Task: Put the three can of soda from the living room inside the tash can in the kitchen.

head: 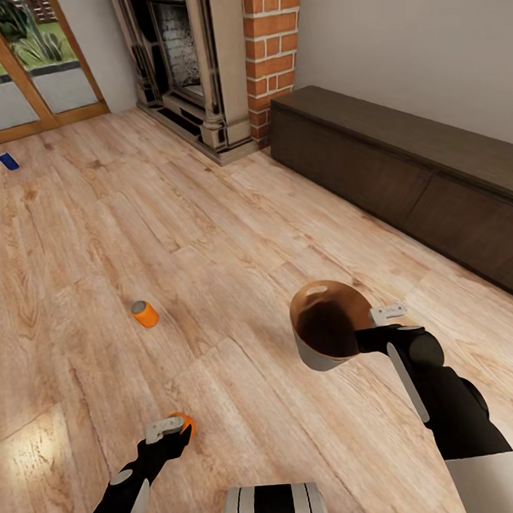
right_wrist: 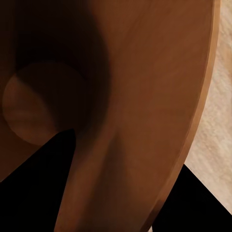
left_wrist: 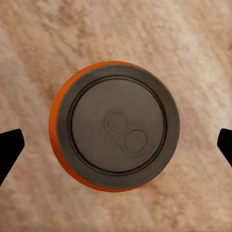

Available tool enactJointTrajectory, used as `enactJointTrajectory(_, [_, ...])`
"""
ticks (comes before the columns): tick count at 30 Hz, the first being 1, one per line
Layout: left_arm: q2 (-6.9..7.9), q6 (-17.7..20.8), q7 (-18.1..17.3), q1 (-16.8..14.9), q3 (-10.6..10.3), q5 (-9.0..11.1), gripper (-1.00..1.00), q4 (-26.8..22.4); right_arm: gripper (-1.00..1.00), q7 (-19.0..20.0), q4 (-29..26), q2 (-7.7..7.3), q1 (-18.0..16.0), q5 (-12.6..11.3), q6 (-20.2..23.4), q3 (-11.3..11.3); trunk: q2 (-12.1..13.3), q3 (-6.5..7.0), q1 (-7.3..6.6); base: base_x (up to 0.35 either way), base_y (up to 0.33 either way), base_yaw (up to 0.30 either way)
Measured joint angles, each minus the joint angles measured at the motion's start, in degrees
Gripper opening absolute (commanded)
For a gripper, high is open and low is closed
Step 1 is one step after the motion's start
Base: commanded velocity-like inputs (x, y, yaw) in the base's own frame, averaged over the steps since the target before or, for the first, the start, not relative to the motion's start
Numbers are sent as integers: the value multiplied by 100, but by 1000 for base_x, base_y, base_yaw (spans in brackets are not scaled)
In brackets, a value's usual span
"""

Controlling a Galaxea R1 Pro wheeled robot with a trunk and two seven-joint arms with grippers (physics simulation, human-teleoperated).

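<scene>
Directly beneath the spread left gripper stands an orange can; descend and pinch. Right gripper clamps the trash can rim.

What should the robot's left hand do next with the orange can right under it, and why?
Probably lower the left gripper straight down and close it. The left wrist view shows the orange can standing upright on the wood floor, centred between the two open fingertips, which are not touching it. The right gripper holds the trash can close by, and its inside looks empty.
</scene>
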Motion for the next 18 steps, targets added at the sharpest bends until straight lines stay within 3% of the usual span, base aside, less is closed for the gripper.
enactJointTrajectory(18, [0,-9,1,0,1,-1,100,-15,-100,0,0,0,-4,2,0,0,0,0,0,23,0,0])
